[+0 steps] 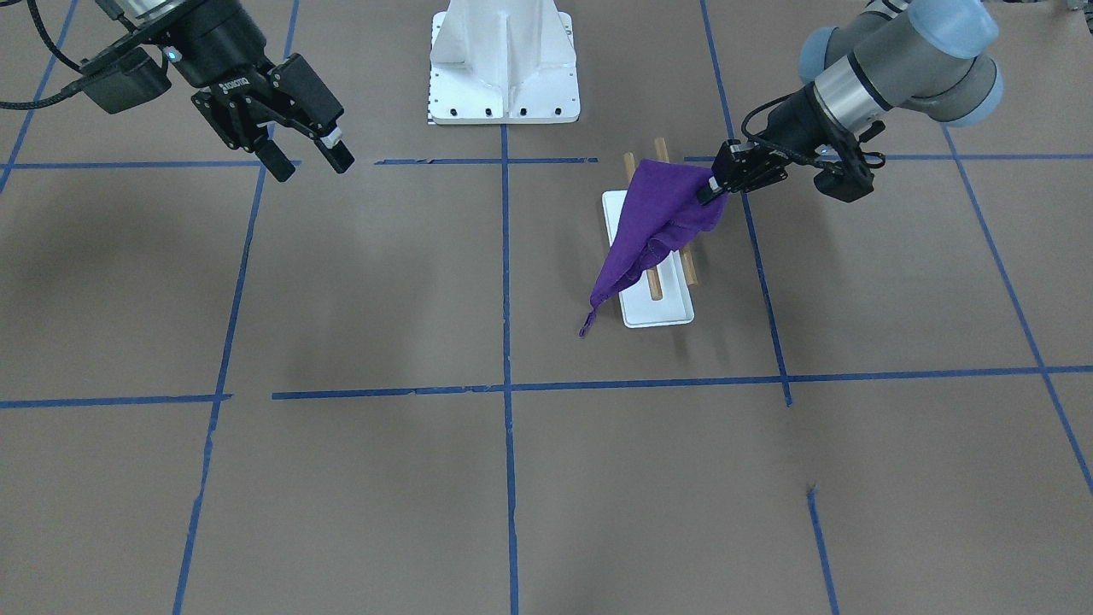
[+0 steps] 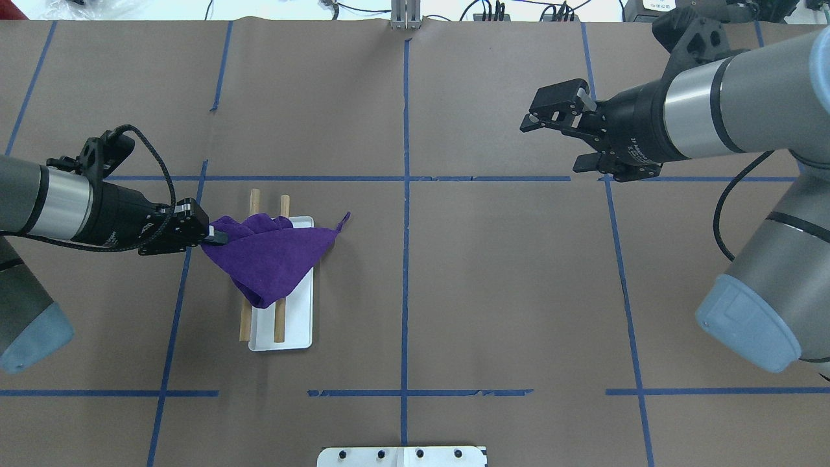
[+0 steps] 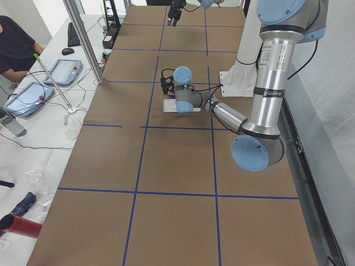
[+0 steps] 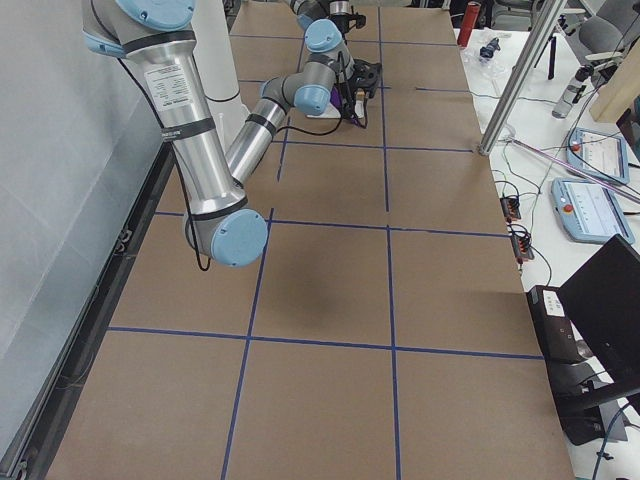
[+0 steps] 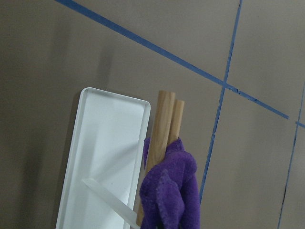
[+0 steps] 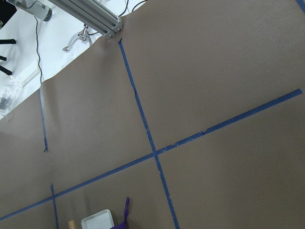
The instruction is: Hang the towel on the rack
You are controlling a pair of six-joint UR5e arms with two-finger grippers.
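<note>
The purple towel (image 2: 269, 253) is draped over the rack, two wooden bars (image 2: 279, 318) above a white base tray (image 2: 299, 324). It also shows in the front view (image 1: 662, 222) and the left wrist view (image 5: 171, 195). My left gripper (image 2: 217, 237) is shut on the towel's corner at the rack's left side; in the front view it (image 1: 713, 190) is right of the rack (image 1: 653, 286). One towel corner (image 1: 587, 323) hangs down past the tray. My right gripper (image 2: 561, 139) is open and empty, far off to the right, above the table.
The robot's white base plate (image 1: 504, 64) stands at the table's near middle. Blue tape lines (image 2: 405, 259) divide the brown table into squares. An operator and tablets (image 3: 30, 91) are beside the table in the left exterior view.
</note>
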